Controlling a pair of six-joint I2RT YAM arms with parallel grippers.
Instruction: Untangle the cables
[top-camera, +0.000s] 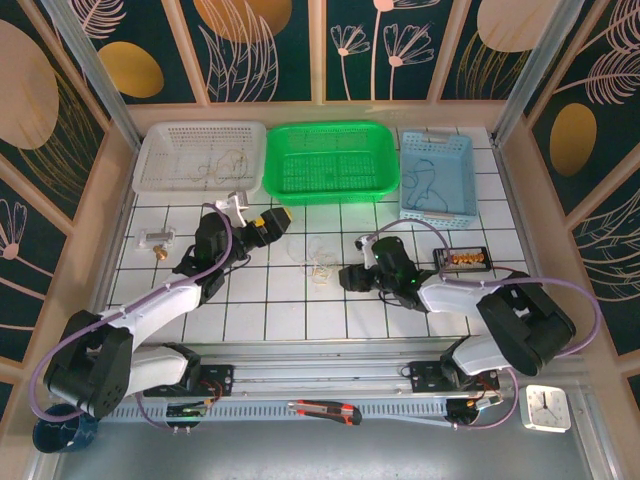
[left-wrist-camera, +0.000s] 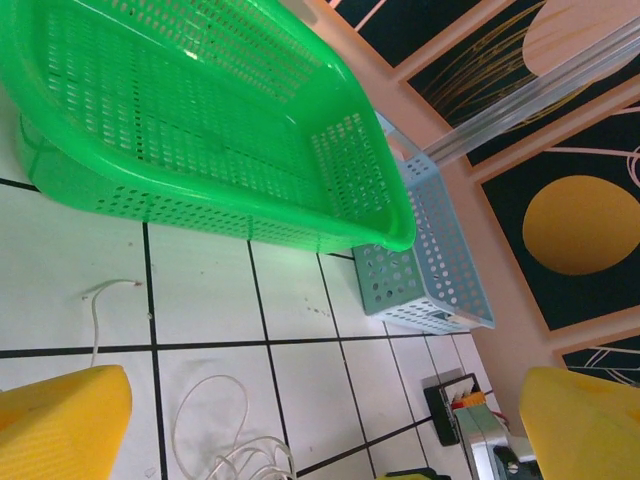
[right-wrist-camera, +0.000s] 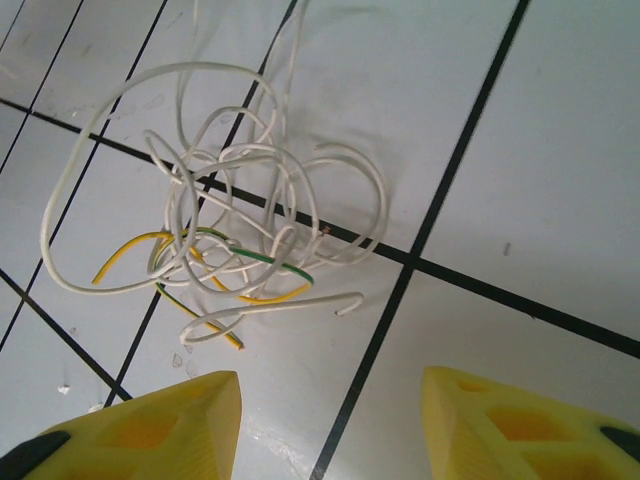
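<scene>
The cables (top-camera: 318, 262) lie as a small loose clump on the white tiled table between the two arms. In the right wrist view the clump (right-wrist-camera: 230, 220) is several thin white strands wound with a yellow-green one. My right gripper (right-wrist-camera: 330, 425) hovers just short of it, jaws apart, nothing between its yellow fingers (right-wrist-camera: 150, 430). From above, this gripper (top-camera: 345, 277) sits to the right of the clump. My left gripper (top-camera: 275, 222) is up and to the left of the cables, open wide. White cable loops (left-wrist-camera: 225, 440) lie on the tiles between its fingers (left-wrist-camera: 60, 425), untouched.
Three baskets line the far edge: white (top-camera: 200, 155) with thin cords in it, green (top-camera: 330, 160), and blue (top-camera: 437, 175) holding a dark cord. A black connector box (top-camera: 462, 260) sits behind my right forearm. A small brass part (top-camera: 158, 240) lies at the left.
</scene>
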